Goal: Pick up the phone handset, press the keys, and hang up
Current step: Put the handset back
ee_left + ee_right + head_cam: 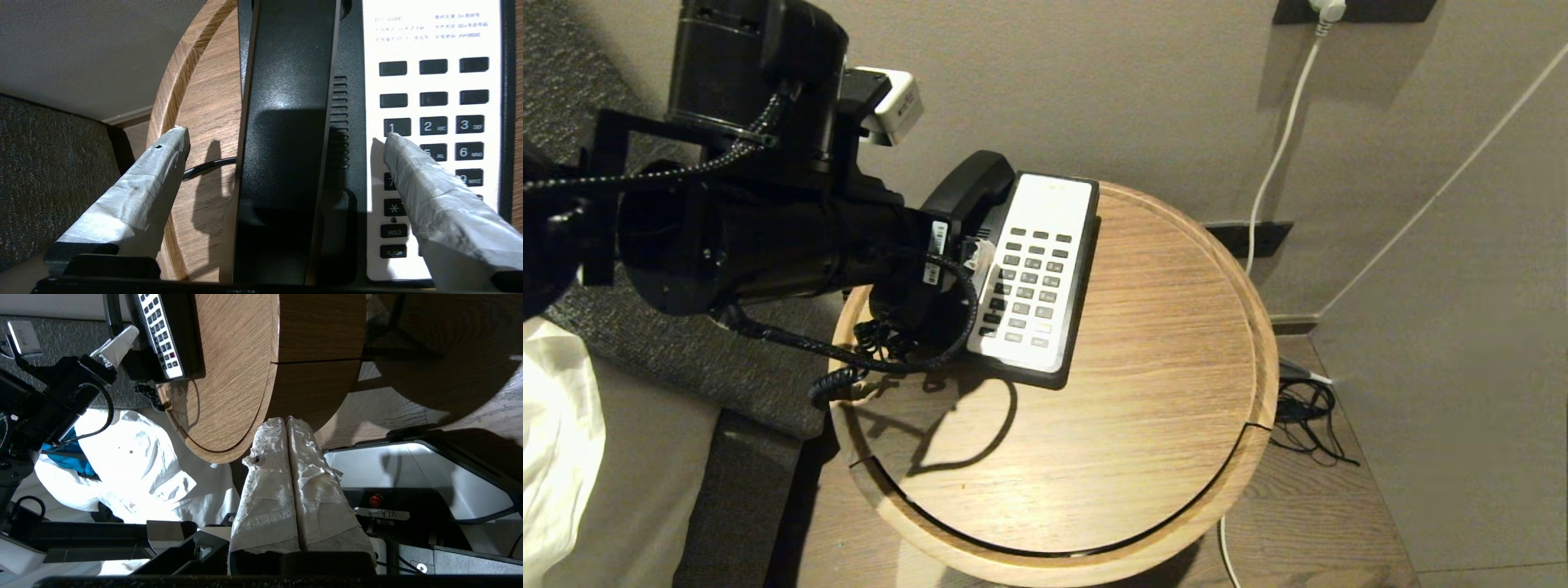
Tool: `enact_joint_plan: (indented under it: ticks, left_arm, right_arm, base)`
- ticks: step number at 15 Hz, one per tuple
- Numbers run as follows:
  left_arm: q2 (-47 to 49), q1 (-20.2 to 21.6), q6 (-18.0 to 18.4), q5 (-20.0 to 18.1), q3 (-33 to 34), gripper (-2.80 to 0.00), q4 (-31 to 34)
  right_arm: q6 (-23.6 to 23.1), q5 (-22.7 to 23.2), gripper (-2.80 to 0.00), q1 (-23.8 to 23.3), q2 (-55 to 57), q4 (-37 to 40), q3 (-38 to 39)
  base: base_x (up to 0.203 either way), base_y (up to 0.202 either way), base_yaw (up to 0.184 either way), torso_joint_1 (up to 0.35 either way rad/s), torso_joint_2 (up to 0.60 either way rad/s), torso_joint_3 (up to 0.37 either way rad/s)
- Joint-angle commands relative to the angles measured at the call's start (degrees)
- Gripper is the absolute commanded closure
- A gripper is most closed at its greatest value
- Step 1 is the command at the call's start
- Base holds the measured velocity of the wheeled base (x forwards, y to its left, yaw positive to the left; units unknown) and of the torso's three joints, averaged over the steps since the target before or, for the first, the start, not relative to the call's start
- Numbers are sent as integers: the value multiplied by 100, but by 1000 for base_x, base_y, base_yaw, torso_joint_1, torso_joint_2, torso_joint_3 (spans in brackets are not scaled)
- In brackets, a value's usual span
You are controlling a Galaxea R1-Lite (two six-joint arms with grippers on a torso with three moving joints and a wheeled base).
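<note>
The black phone handset [974, 184] lies in its cradle on the left side of the phone base [1055, 198], on the round wooden table [1152, 384]. Its coiled cord [840, 384] hangs off the table's left edge. My left gripper [284, 136] is open and straddles the handset [286, 143]. One taped finger is over the table on the outer side, the other [412, 171] over the keys [449, 124] near the "1". In the head view the left gripper [968, 269] covers the handset's middle. The keys [1031, 286] sit in rows on the white faceplate. My right gripper [286, 421] is shut and empty, low beside the table.
A wall stands close behind the table. A white cable runs down it, and a tangle of black wire [1307, 416] is on the floor at the right. A grey upholstered edge [727, 367] and white cloth [556, 441] lie to the left. The table has a raised rim [1262, 327].
</note>
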Motion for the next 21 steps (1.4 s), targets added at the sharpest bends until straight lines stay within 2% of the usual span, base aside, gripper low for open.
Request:
enact_joint_plan:
  ticks: [1, 5, 21]
  left_arm:
    - [-5, -1, -3, 12, -18, -280, 8]
    - [-19, 52, -47, 20, -211, -280, 22]
    - [51, 131, -12, 91, -167, -280, 52]
  right_arm:
    - [27, 7, 0, 2, 8, 11, 6]
    - [27, 7, 0, 2, -10, 11, 32]
    - [27, 16, 0, 2, -10, 11, 41]
  base:
    - [0, 0, 0, 0, 0, 0]
    - [0, 0, 0, 0, 0, 0]
    - [0, 0, 0, 0, 0, 0]
